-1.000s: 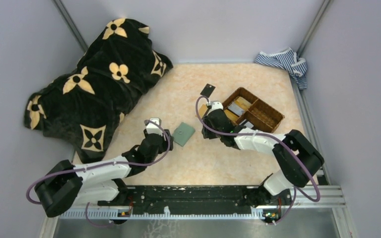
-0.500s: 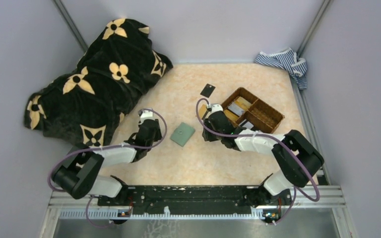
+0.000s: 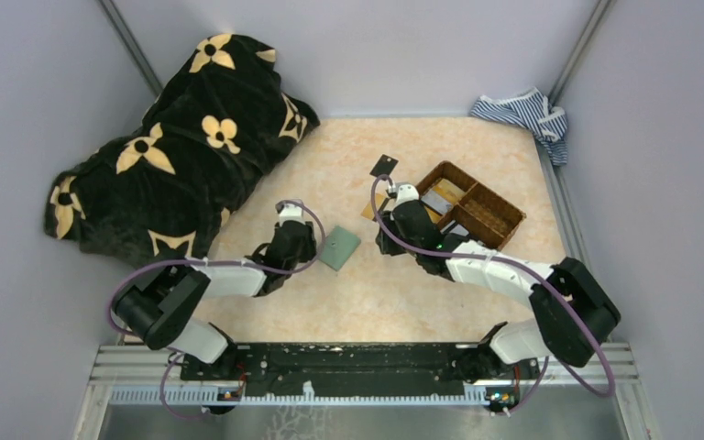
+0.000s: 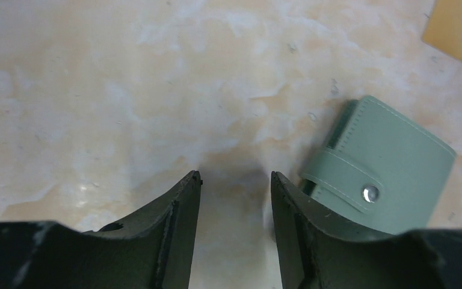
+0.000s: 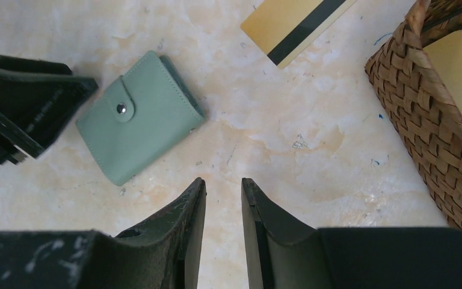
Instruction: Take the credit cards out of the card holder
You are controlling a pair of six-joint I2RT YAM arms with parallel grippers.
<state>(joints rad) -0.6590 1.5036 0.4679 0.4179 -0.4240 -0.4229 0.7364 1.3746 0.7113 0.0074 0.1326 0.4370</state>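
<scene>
Both grippers are empty, left gripper spread, right gripper barely parted; the wallet lies snapped shut on the table between them, so opening and emptying it seem left.

Sage-green card holder — folded, snapped shut, flat

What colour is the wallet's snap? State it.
Silver snap on the sage-green wallet; clearest in the left wrist view.
</scene>
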